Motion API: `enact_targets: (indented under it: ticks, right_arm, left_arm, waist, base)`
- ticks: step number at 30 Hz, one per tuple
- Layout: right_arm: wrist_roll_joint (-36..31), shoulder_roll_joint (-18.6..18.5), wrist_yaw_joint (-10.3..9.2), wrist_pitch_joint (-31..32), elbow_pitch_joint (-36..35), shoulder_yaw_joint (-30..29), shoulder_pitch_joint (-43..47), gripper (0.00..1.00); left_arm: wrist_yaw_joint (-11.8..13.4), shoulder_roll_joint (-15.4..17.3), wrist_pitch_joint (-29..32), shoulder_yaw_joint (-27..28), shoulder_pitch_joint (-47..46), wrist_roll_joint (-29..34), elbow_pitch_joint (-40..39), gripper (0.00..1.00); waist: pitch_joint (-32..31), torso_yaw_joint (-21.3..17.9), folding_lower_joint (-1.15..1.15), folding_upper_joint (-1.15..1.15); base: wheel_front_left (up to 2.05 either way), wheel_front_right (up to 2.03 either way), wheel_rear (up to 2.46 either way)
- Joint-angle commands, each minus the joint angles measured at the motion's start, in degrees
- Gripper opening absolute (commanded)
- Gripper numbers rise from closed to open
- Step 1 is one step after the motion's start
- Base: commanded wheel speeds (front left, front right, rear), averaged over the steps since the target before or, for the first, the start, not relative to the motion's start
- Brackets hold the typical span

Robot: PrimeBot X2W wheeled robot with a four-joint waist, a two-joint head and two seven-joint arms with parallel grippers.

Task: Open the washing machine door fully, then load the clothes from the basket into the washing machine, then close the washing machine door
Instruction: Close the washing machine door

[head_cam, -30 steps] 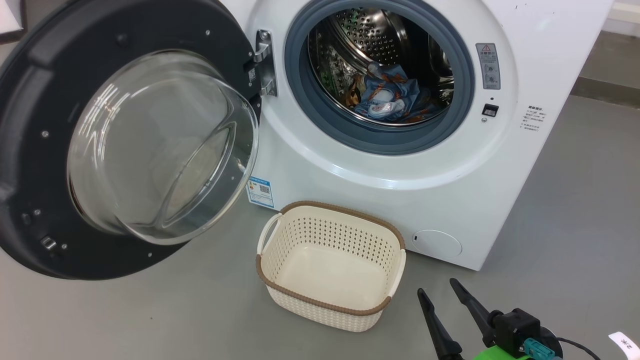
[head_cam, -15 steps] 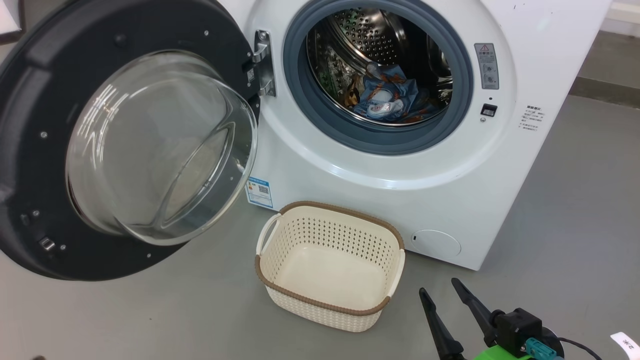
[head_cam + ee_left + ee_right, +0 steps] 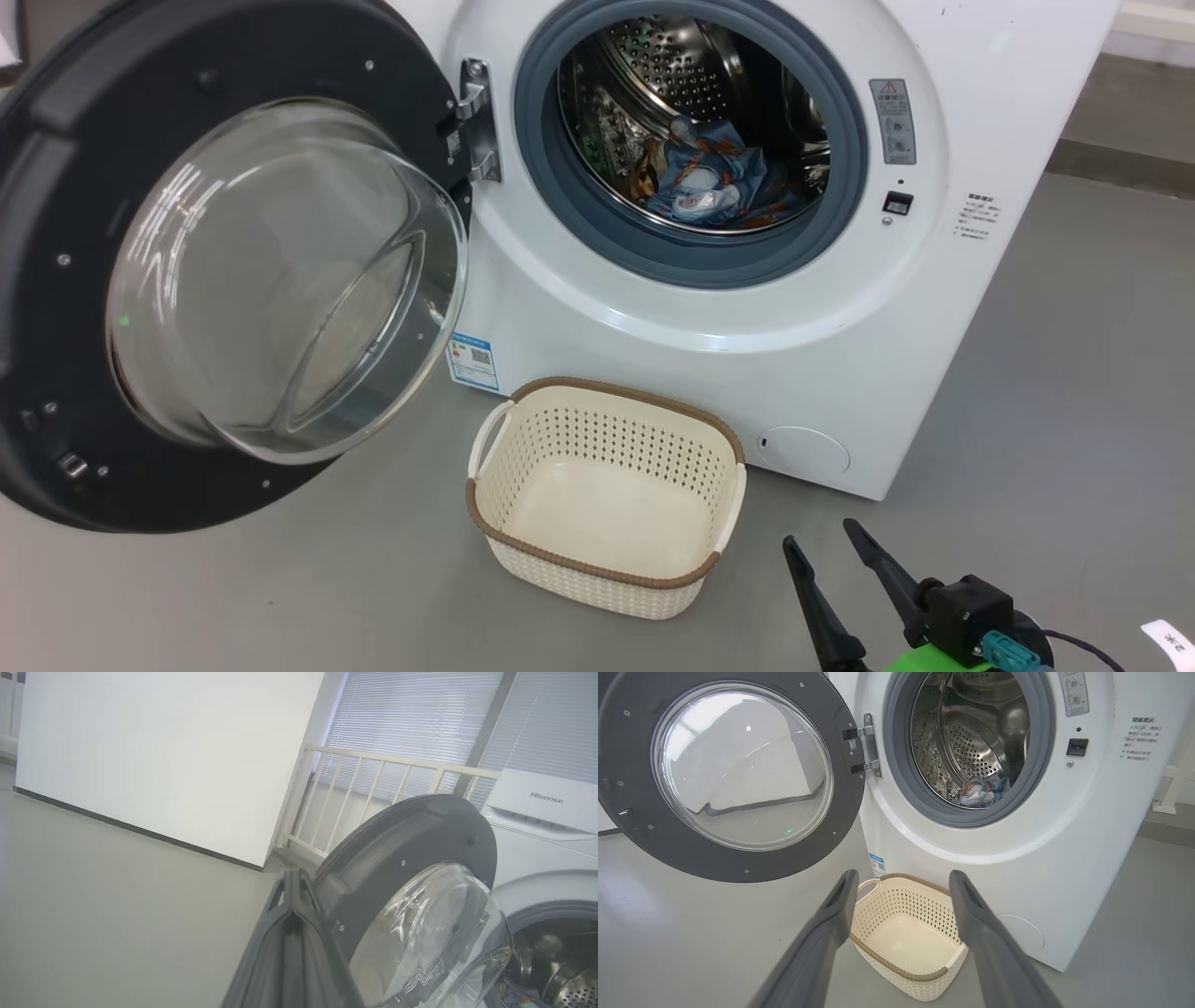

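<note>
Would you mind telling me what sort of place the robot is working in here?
Probably a laundry test room, not a home: a washing machine on a bare grey floor, a plain white partition and window blinds.

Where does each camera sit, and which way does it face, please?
Head view: on the head, looking down at the washing machine, its open door and the empty basket; open right gripper lower right.
Left wrist view: on that wrist, along the shut left gripper toward the door.
Right wrist view: on that wrist, low, facing the basket between its open fingers.
Shared: all three show the door.
</note>
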Motion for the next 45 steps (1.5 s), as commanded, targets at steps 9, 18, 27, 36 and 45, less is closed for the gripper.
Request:
enact_targets:
  ticks: [9,18,27,36,45]
  right_arm:
    - [0.1,0.1,0.35,-0.3,-1.2,1.7,-1.5,1.00]
    - [-1.5,0.1,0.35,-0.3,-0.9,1.6,-2.7,1.00]
    - [-4.0,0.1,0.35,-0.3,-1.0,0.8,-4.7,1.00]
    - [-5.1,0.1,0.35,-0.3,-0.9,1.0,-6.2,1.00]
    - [-5.7,0.1,0.35,-0.3,-0.9,0.8,-6.8,1.00]
  left_arm:
    - [-0.4,12.7,1.4,4.6,-12.8,-19.0,7.6,0.00]
    - [-0.4,19.9,7.7,6.2,-21.2,-34.4,17.0,0.00]
    - [-0.4,25.1,17.1,12.0,-29.5,-51.2,32.2,0.00]
    - [-0.4,27.5,20.4,13.1,-32.3,-54.9,40.3,0.00]
    - [-0.4,27.6,22.4,13.1,-32.5,-56.4,43.5,0.00]
  waist:
    - [2.1,-2.7,0.00,0.00]
    - [5.0,-5.7,0.00,0.00]
    - [9.0,-8.7,0.00,0.00]
    - [11.4,-10.4,0.00,0.00]
    - [12.8,-11.1,0.00,0.00]
  base:
    - [0.00,0.00,0.00]
    - [0.00,0.00,0.00]
    - [0.00,0.00,0.00]
    - [0.00,0.00,0.00]
    - [0.00,0.00,0.00]
